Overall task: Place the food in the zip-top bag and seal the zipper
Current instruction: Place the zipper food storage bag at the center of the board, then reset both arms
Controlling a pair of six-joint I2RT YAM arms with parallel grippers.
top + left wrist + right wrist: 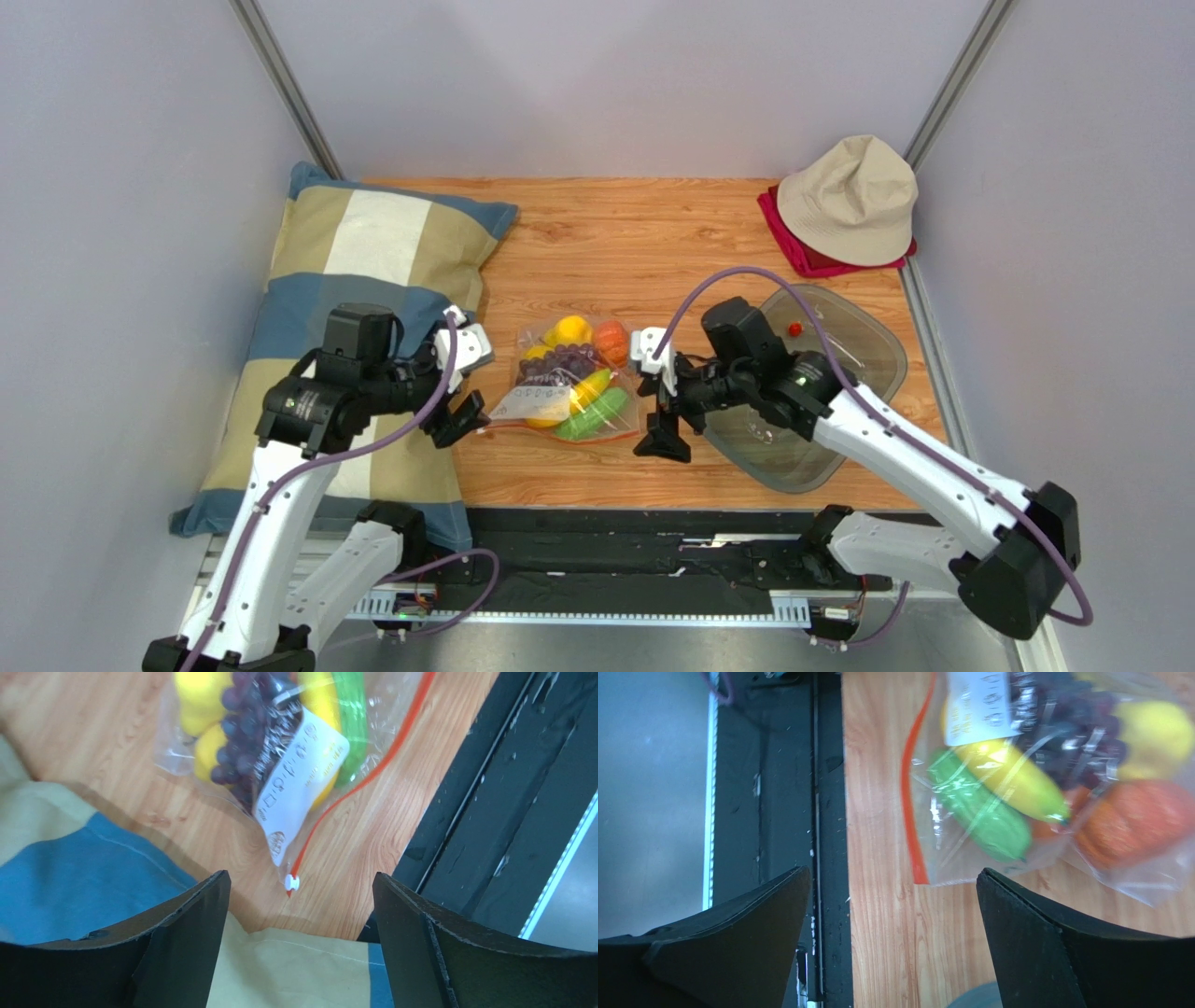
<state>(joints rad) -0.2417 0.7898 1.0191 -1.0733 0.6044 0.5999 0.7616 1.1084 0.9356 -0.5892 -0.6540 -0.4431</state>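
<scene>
Zip-top bag [302, 777] holds banana [1011, 777], grapes [246, 735], green piece [980, 808]; left gripper [300, 889] and right gripper [892, 875] gape wide, empty.

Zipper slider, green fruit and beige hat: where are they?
zipper slider [292, 880]: left wrist view, its white body.
green fruit [980, 808]: right wrist view, its middle.
beige hat [850, 196]: top view, its crown.

Left end effector [300, 882], black fingers [182, 952] wide apart, above the wooden counter [140, 777].
A clear crinkly zip-top bag [382, 721] lies there holding dark purple grapes [242, 742], yellow fruit [200, 700] and a green piece [347, 721]; its orange-red zipper strip [354, 791] ends at a small white slider [292, 880] beside the blue-and-beige pillow [84, 882].
</scene>
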